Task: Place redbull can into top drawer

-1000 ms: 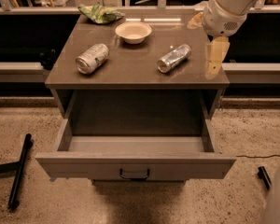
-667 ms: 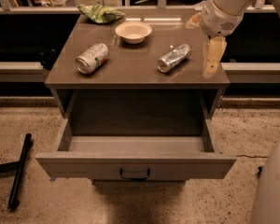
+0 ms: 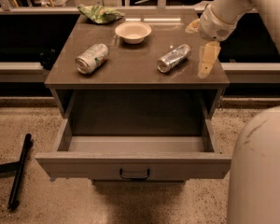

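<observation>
The redbull can (image 3: 173, 58), slim and silver, lies on its side on the cabinet top (image 3: 130, 69), right of centre. My gripper (image 3: 200, 43) hangs over the right edge of the top, just right of the can and apart from it. It is open and empty, with one pale finger (image 3: 207, 59) pointing down. The top drawer (image 3: 133, 164) is pulled fully out below. Its inside (image 3: 135, 143) is empty, and its dark handle (image 3: 134, 174) sits at the middle of the front panel.
A fatter white can (image 3: 91, 58) lies on its side at the left of the top. A pale bowl (image 3: 133, 31) and a green bag (image 3: 100, 13) sit at the back. A black bar (image 3: 18, 171) lies on the floor at left. The robot body (image 3: 261, 171) fills the lower right.
My gripper has moved slightly left and down, closer to the redbull can. The robot body has come further into view at lower right. The cans and drawer have not moved.
</observation>
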`<action>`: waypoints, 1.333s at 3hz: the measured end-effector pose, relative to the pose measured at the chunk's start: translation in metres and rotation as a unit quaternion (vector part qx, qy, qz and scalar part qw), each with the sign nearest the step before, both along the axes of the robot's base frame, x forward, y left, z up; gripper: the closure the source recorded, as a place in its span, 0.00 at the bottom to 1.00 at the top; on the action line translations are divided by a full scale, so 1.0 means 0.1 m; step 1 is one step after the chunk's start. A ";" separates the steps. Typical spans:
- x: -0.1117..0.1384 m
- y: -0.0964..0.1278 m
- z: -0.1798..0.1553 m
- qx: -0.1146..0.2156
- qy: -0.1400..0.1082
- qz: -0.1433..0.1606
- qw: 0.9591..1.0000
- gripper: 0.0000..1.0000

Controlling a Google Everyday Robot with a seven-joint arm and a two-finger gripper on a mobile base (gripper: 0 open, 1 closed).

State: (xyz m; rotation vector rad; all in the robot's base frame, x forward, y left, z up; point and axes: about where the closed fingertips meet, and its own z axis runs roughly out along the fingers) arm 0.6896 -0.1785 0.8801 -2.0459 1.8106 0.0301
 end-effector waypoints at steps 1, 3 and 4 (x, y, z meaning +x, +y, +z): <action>0.14 0.05 -0.14 0.009 0.004 -0.004 1.000 0.00; 0.34 0.20 -0.33 0.037 0.016 -0.015 0.999 0.00; 0.38 0.25 -0.39 0.045 0.024 -0.015 0.999 0.00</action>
